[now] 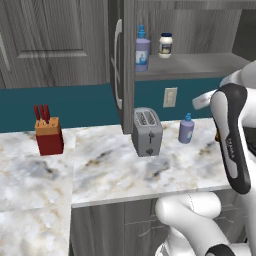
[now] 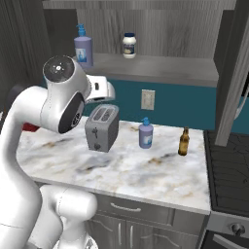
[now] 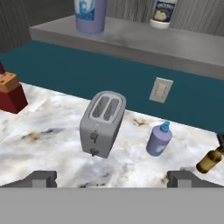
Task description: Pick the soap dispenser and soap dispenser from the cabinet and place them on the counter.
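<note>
Standing open above the counter (image 3: 52, 144), gripper (image 3: 111, 178) with fingers (image 3: 41, 178) spread wide and nothing between them, both dark tips seen at the bottom of the hand view. One soap dispenser (image 1: 186, 128) upright on the marbled counter (image 1: 115, 175), just right of the toaster (image 1: 147, 131) and apart from it, below the wall outlet (image 1: 170, 97). Same bottle (image 2: 145, 133) in the right base view between toaster (image 2: 101, 127) and brown bottle (image 2: 183, 141), clear of both. From the hand camera, this dispenser (image 3: 158, 138) tilted in frame, beside the toaster (image 3: 102, 123), brown bottle (image 3: 210, 160) at the right edge.

Second soap dispenser (image 1: 142, 49) upright on the shelf of the open cabinet (image 1: 200, 65), near the left end of the shelf, close behind the edge of the open door (image 1: 122, 60). White jar (image 1: 165, 45) on the same shelf to its right, apart from it. Right base view: shelf dispenser (image 2: 83, 46) at the left, jar (image 2: 129, 45) further right. Hand view: lower body of the shelf dispenser (image 3: 89, 15) and jar (image 3: 162, 13) cut off by the top edge.

Red knife block (image 1: 48, 132) on the counter well left of the toaster, near the teal wall. White arm (image 2: 58, 104) raised in front of the toaster, hand pointing toward the back wall.
</note>
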